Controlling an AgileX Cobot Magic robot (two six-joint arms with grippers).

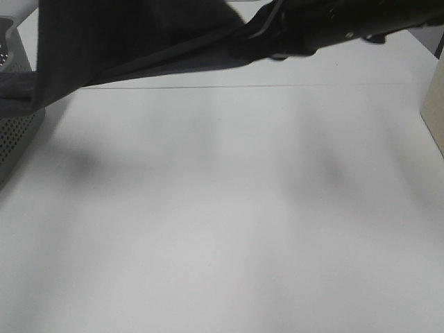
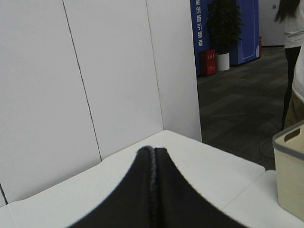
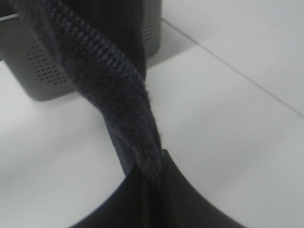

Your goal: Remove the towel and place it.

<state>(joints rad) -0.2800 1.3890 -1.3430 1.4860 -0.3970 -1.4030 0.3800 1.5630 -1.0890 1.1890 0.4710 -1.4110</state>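
The towel (image 1: 139,41), nearly black terry cloth, hangs in the air from above the picture's top edge, held also by my right gripper (image 1: 257,35) at the top middle. In the right wrist view my right gripper (image 3: 151,166) is shut on a bunched fold of the towel (image 3: 114,85), which runs up in front of the grey perforated basket (image 3: 42,71). The towel is out of the basket, held up in the air. My left gripper (image 2: 153,152) is shut with a fold of the towel between its fingers, raised above the table and facing a white partition wall. I cannot make it out in the exterior view.
A beige bin (image 1: 433,104) stands at the table's right edge, also seen as a beige bin (image 2: 289,166) from the left wrist. The white tabletop (image 1: 229,208) spreads below the towel. A person (image 2: 292,57) stands on the dark floor beyond the table.
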